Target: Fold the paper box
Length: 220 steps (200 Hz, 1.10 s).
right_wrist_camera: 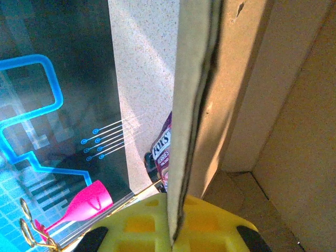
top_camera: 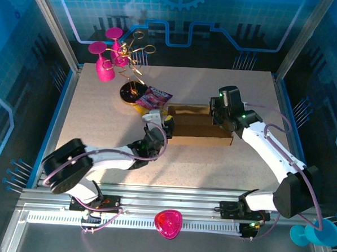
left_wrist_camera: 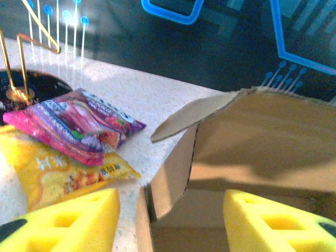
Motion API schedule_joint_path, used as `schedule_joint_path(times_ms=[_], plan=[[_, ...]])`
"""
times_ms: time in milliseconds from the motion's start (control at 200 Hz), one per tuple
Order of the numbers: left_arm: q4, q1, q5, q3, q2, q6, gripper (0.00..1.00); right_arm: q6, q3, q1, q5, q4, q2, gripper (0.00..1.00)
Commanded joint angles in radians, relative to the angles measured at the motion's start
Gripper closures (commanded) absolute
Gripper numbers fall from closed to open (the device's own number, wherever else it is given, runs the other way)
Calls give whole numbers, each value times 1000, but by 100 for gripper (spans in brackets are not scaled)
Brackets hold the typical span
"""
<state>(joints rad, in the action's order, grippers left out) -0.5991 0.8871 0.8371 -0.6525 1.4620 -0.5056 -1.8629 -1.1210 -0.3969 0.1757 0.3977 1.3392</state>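
Top external view: pink goblets [top_camera: 104,60] stood at the far left of the counter [top_camera: 100,128], well apart from the work. Snack packet [top_camera: 153,98] lay just beside the far left corner of the paper box [top_camera: 199,130]. The box sat mid-counter, long axis left to right, walls partly raised. Left gripper [top_camera: 164,124] was at its left end, right gripper [top_camera: 215,118] at its right end.

Left wrist view: left gripper [left_wrist_camera: 173,220] stood wide, its yellow fingers [left_wrist_camera: 79,215] straddling the box's left end wall. Whether either pad touched cardboard could not be told. A rounded flap [left_wrist_camera: 194,113] leaned out over the counter towards the snack packet [left_wrist_camera: 73,131].

Right wrist view: right gripper [right_wrist_camera: 176,231] looked narrow and pinched on an upright wall of the paper box [right_wrist_camera: 197,79], the board edge running straight down between the pads.

Judgement: the step in hand was probably squaring up the left end while the right end was steadied.
- The right grip should be firm enough to keep its wall upright, but not crush the corrugation.
- The left should close low on the end wall, near the crease, and turn it about that crease rather than shove it.
- The loose flap wanted tucking inward first, or it would be trapped outside.
- The outer finger needed to stay off the packet, which lay close enough to be dragged.
- Light board would likely slide if pushed from one end alone.
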Motion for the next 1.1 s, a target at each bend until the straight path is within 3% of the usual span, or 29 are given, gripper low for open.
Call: schedule_joint_path(times_ms=[0,175,260,340,625,876,1096], plan=[[408,6,-58,-12,-196,-309,46,-7,31,5,31,3,-23,100],[906,-2,-155,-113,-464,-613,49,16,46,1,5,-36,-34,100],[1090,-58,-269,-203,-500,-700,50,42,50,-7,-19,-48,-41,100],[1169,-132,-391,-276,-488,-702,50,70,58,-20,-36,-51,-55,100],[1177,-294,-629,-409,-335,-629,48,148,269,-30,-92,-166,-147,100],[1106,-380,-786,-427,-189,-625,44,217,345,-5,-105,-186,-185,100],[1016,-396,-911,-460,15,-533,39,270,420,8,-153,-213,-167,100]])
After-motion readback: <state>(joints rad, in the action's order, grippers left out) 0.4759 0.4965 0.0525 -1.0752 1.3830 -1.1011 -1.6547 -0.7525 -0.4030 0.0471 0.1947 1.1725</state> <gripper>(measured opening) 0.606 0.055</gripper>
